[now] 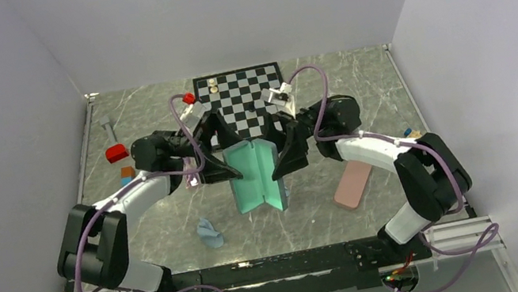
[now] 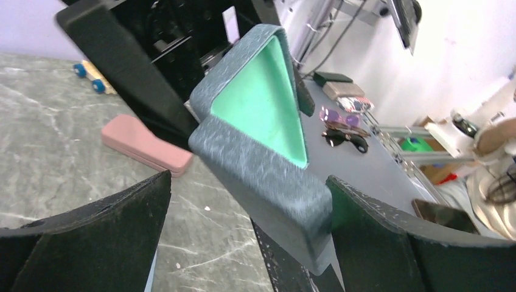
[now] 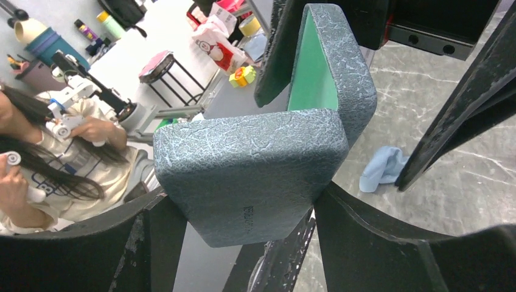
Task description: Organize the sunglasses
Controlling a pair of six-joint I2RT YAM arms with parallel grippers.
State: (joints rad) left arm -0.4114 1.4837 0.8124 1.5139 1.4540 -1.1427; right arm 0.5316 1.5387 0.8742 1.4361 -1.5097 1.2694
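An open grey-blue case [image 1: 254, 175] with a green lining is held up in the air above the table's middle. My right gripper [image 1: 286, 159] is shut on its right half [image 3: 255, 164], which sits between both fingers [image 3: 243, 198]. My left gripper [image 1: 227, 164] is open around the left half [image 2: 261, 103]. In the left wrist view [image 2: 248, 181] only its right finger touches the case. The white-framed sunglasses are not in view. A pair with purple lenses [image 2: 339, 114] and a dark pair [image 2: 347, 139] lie on a grey surface beyond the case.
A closed pink case [image 1: 352, 184] lies right of the arms and shows in the left wrist view [image 2: 146, 145]. A light-blue cloth [image 1: 211, 233] lies front left. A chessboard [image 1: 241, 101] is at the back, a red block [image 1: 116, 152] at the left, a toy car [image 2: 91, 76] far right.
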